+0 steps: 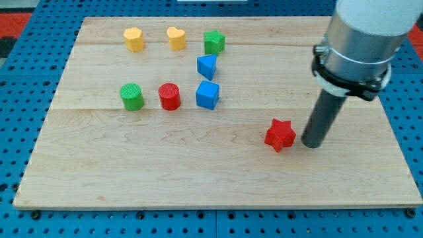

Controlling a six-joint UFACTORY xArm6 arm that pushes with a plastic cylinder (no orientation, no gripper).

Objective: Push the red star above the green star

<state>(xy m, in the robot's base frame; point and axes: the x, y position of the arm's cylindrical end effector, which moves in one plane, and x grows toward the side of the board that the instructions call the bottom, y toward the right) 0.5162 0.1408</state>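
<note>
Nearest the view's bottom, the wooden board point(132, 185) is showing a broad band of bare, smooth planks, and just above that band the red star point(280, 135) is lying flat toward the view's right. My tip point(313, 144) is sitting just beside it on its right, close enough that I cannot tell whether it is touching or a hair apart (there are no fingers on this rod, so nothing is being grasped or released; it is only able to shove). That is the relation the coming move is turning on: the star is lying to the view's left of my tip, so a push from here would be sending it leftward, while the green star point(213, 41) is waiting well apart, up near the view's top and further left. To my judgement the tip is needing to get more beneath the star to drive it upward too.

Farther up, the route is looking crowded: a blue cube point(207, 95) and a blue wedge-like block point(207, 66) are standing directly below the green star, with a red cylinder point(169, 96) and a green cylinder point(131, 96) to their left. At the far edge two yellow blocks point(133, 39) point(176, 38) are sitting left of the green star, leaving only a thin strip of board above it.
</note>
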